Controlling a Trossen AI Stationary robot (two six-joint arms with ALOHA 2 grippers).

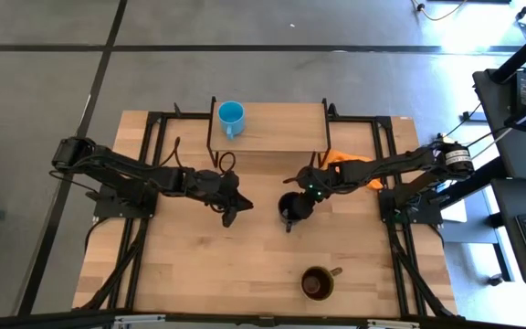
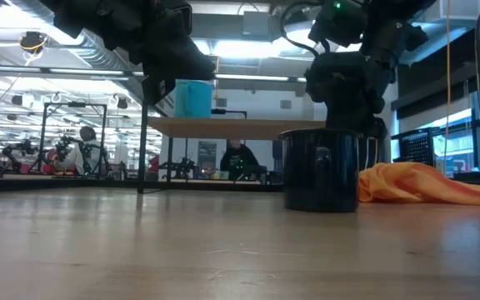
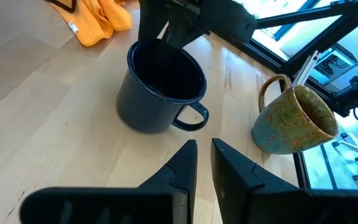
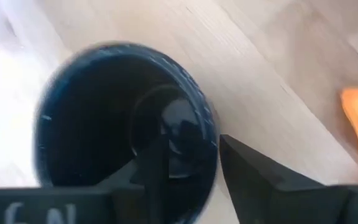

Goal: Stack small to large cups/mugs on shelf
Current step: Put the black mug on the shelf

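Observation:
The light-blue mug [image 1: 231,116] stands on its base at the left end of the wooden shelf [image 1: 281,132]; it also shows in the low view [image 2: 194,98]. The black mug [image 1: 290,210] stands upright on the table in front of the shelf, its handle toward the near edge [image 3: 191,118]. The brown mug [image 1: 318,283] stands near the table's front edge. My right gripper [image 4: 194,149] is open over the black mug's rim on its right side. My left gripper [image 3: 204,152] is shut and empty, left of the black mug. My right gripper comes from above with one finger [image 4: 157,165] inside the black mug and the other [image 4: 247,177] outside its rim [image 4: 211,146]. Whether the fingers touch the wall I cannot tell. The mug stands on the table [image 2: 319,175].
An orange cloth [image 1: 350,164] lies crumpled on the table right of the shelf, behind the black mug. The shelf's middle and right parts [image 2: 265,127] are bare. Bare tabletop lies between the black mug and the brown mug.

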